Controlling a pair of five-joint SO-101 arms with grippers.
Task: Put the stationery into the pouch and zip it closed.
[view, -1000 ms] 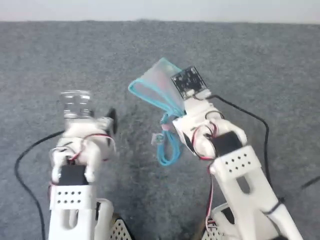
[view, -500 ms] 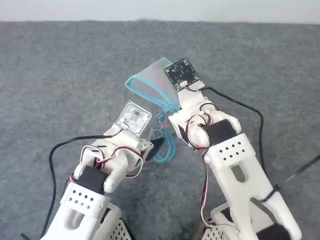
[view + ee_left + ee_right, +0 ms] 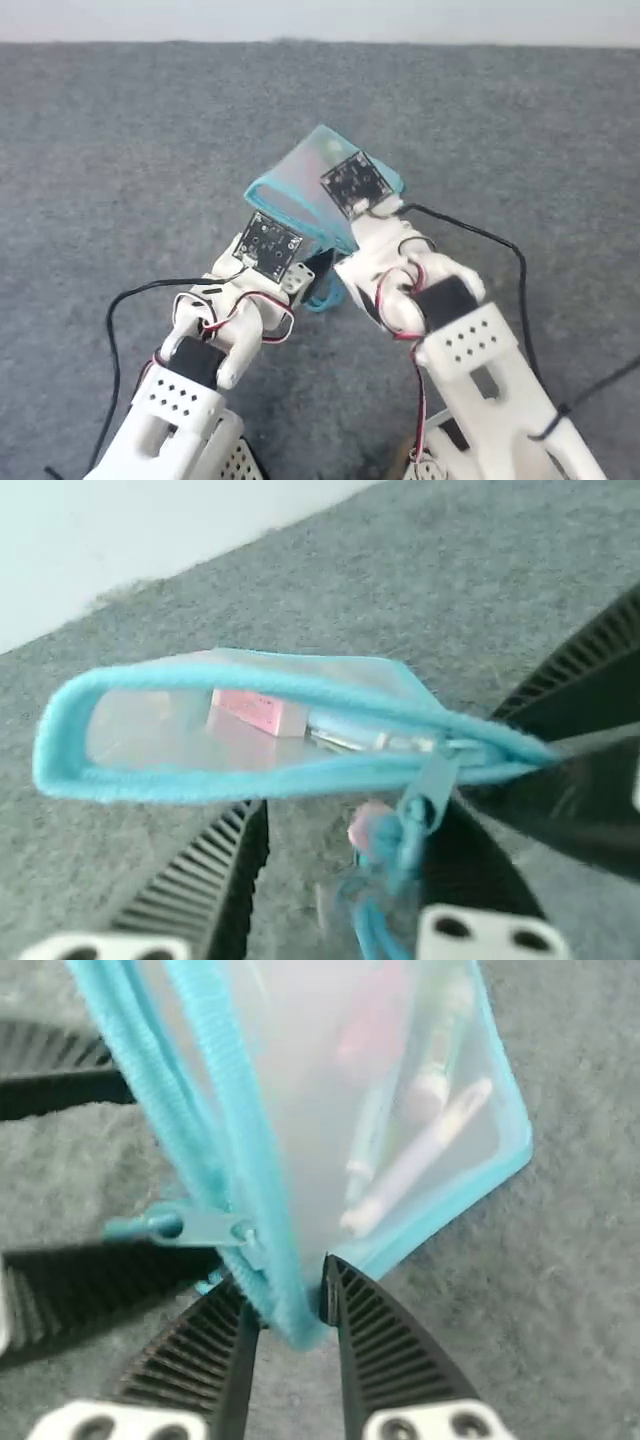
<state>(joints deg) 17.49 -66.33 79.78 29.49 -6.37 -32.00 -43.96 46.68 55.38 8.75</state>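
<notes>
From above, the pouch is held up off the table. At the left wrist, the left tool is spread wide about the pouch's open mouth, with an eraser inside. At the right wrist, the right tool is clenched on the pouch's corner by the zipper, pens inside.

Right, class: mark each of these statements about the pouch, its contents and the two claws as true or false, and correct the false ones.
1. The right claw pinches one end of the pouch. True.
2. The pouch is zipped fully closed. False: its mouth gapes open, as the left wrist view shows.
3. A pink block sits inside the pouch. True.
4. The left claw is clamped on the zipper pull. False: that claw is open and the pull hangs ungripped.
5. The pens lie loose on the table. False: they are inside the pouch.
</notes>
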